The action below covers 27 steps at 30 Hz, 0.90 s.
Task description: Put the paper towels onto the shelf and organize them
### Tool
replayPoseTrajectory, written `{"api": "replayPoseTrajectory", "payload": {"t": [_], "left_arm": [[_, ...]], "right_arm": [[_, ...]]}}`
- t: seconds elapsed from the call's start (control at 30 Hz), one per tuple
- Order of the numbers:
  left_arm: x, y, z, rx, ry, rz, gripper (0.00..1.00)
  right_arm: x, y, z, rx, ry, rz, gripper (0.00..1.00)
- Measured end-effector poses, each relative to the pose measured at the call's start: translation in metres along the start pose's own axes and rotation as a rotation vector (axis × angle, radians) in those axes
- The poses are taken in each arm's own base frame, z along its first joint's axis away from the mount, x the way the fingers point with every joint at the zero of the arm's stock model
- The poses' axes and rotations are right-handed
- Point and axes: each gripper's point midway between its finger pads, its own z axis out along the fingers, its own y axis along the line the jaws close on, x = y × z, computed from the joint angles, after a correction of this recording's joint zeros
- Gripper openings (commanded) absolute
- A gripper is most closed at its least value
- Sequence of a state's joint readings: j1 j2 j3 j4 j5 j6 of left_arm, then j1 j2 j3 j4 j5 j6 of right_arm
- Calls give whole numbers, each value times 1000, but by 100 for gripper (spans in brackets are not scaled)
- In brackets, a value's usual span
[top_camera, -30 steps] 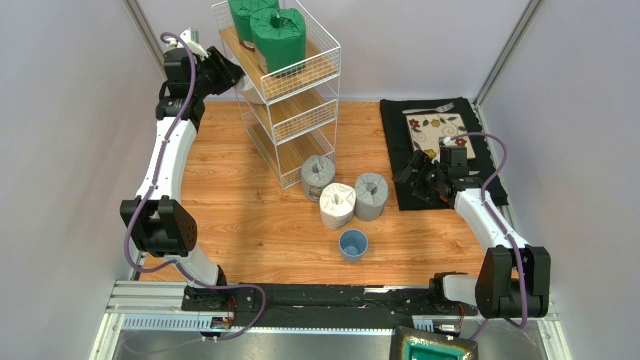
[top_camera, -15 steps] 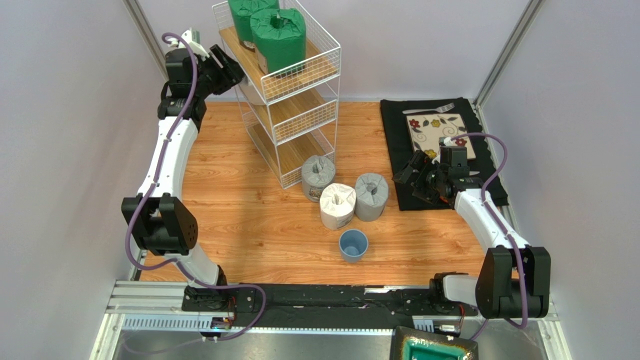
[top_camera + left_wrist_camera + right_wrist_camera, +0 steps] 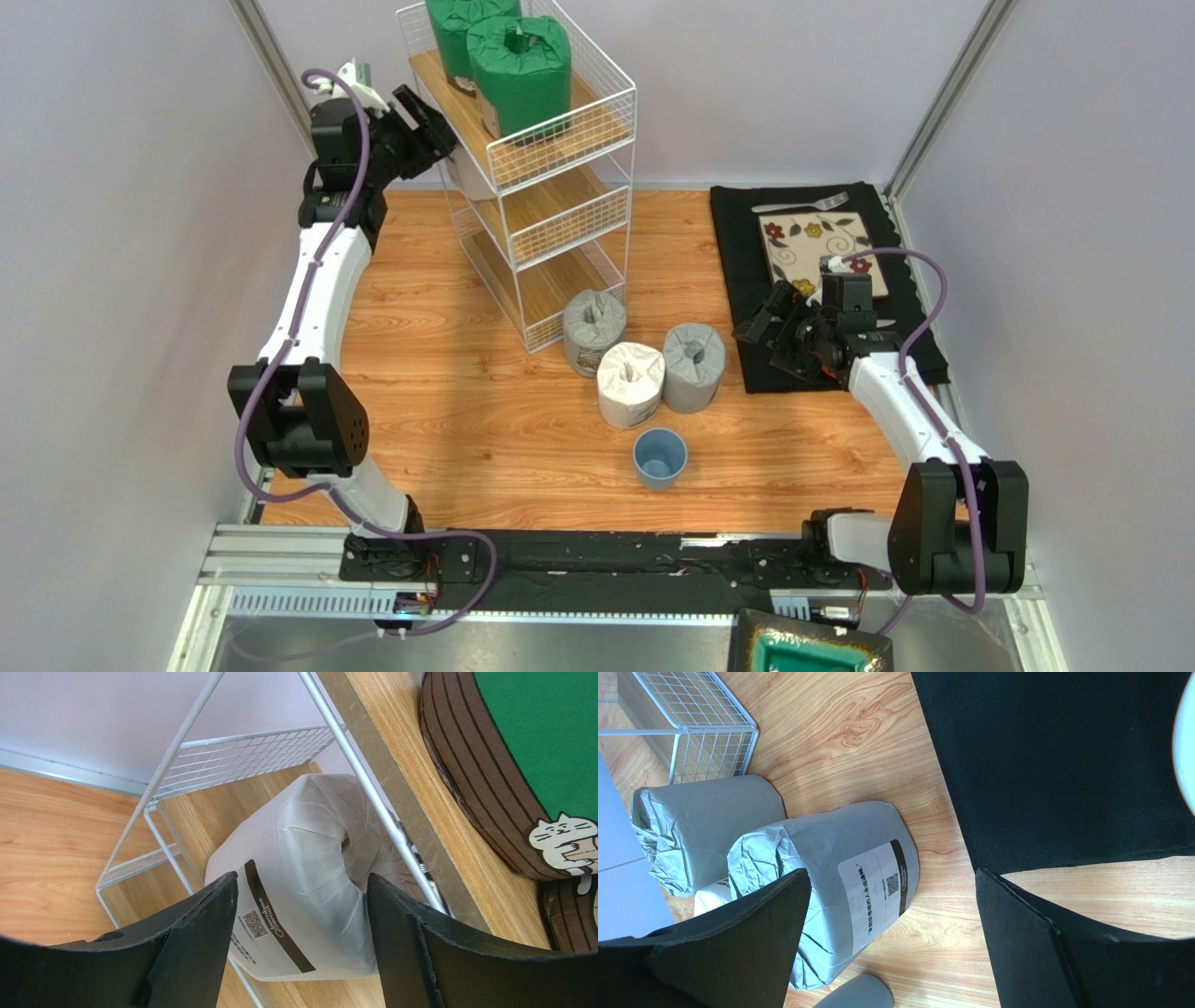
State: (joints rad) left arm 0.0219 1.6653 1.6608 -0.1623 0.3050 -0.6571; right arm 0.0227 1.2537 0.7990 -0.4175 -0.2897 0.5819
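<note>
Paper towels: one white roll (image 3: 309, 854) lies on the shelf (image 3: 175, 812) just ahead of the spread left end effector (image 3: 425, 129), untouched, while a grey roll (image 3: 829, 875) stands on the surface (image 3: 843, 714) ahead of the spread right end effector (image 3: 769, 319).

left gripper (image 3: 300, 885): jaws spread wide, gripping nothing | white roll (image 3: 316, 847): framed between the fingers, on a shelf (image 3: 238, 752) plank behind a wire post, QR label facing camera | green roll (image 3: 519, 763): on the plank above, right, cat print on brown band
</note>
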Motion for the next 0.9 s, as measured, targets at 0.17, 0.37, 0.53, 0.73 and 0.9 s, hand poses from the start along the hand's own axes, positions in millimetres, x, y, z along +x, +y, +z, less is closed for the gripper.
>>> {"api": "replayPoseTrajectory", "payload": {"t": [0.17,0.37,0.53,0.73,0.9], "left_arm": [[2,0,0,53,-37,-53,76],[3,1,1,97,-60,-120,76],[3,-1,1,121,-64,-156,76],[-1,-7,0,164,-78,-211,79],[-1,-13,-2,203,-78,-253,80]], "right_arm": [[0,0,0,0,0,0,91],[0,0,0,0,1,0,91],[0,0,0,0,1,0,91],[0,0,0,0,1,0,91],[0,0,0,0,1,0,91]]}}
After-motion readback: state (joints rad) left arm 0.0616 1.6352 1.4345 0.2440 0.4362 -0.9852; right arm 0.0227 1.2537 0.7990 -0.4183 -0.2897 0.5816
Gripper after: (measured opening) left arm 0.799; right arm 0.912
